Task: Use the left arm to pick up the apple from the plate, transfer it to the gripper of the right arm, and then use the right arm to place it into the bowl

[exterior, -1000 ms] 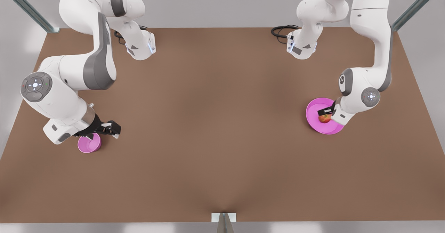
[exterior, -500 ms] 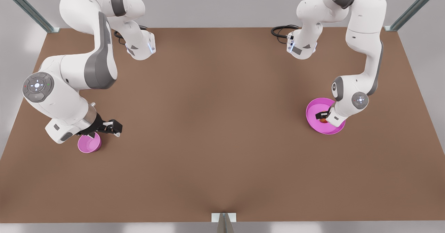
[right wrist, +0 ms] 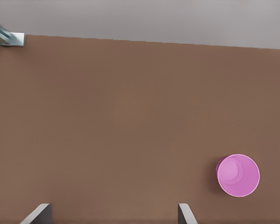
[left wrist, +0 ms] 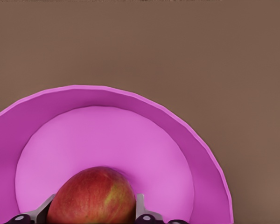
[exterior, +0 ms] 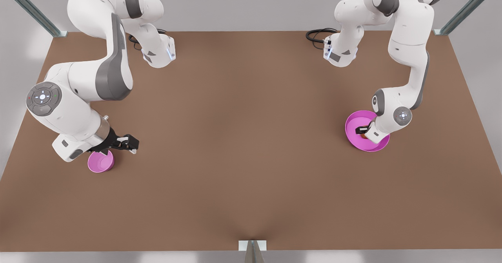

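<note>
Over on the plate (exterior: 359,140), left gripper (exterior: 362,132) fingers are bracketing the apple (left wrist: 92,196), grip unclear; handover and bowl (exterior: 100,162) pending, right gripper (exterior: 131,145) waiting spread.

Red apple (left wrist: 94,196) with yellowish streaks, sitting on the wide shallow pink plate (exterior: 355,139) at about 3 o'clock on the table, left gripper (exterior: 363,131) with a finger on either side of it, small deep pink bowl (exterior: 100,161) upright at about 8 o'clock, right gripper (exterior: 126,143) spread wide well above the table, off to one side of the bowl.

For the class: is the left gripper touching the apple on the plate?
Touching. In the left wrist view the left gripper has a finger flush against each side of the apple.
</note>
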Motion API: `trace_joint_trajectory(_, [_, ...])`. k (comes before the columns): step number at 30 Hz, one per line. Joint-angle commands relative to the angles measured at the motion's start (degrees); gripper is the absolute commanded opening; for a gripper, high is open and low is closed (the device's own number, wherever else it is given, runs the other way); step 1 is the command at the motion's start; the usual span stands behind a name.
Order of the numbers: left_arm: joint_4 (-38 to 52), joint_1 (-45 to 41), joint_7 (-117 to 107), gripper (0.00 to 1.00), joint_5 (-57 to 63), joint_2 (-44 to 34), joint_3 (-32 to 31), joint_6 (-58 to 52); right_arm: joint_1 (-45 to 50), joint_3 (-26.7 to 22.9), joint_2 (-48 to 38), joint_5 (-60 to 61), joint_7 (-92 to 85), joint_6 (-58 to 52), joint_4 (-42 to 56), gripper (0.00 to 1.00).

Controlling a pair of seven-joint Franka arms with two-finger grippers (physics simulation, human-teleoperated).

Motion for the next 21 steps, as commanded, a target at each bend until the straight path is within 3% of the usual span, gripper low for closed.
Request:
trace_joint_trajectory(1, [0.0,0.0,2.8,0.79,0.0,0.2,0.0,0.5,0.0,0.0,-0.1,0.0,-0.2,-0.1,0.0,1.0])
trace_joint_trajectory(15, [1.5,0.0,2.3,0.76,0.0,-0.2,0.0,0.2,-0.4,0.0,-0.2,2.0,-0.3,-0.1,-0.1,1.0])
trace_joint_trajectory(17, [6.6,-0.2,-0.6,0.75,-0.7,-0.7,-0.5,-3.2,-0.4,0.0,-0.2,2.0,-0.3,-0.2,-0.1,1.0])
trace_joint_trajectory(19, [18.0,-0.5,-1.3,0.73,-10.8,-0.2,-2.1,-16.4,-0.4,0.0,-0.2,2.0,-0.3,-0.2,-0.1,1.0])
trace_joint_trajectory(21, [26.2,-4.5,-4.6,0.73,-17.6,-0.2,-4.7,-20.6,-0.4,0.0,-0.2,2.0,-0.3,-0.2,-0.1,1.0])
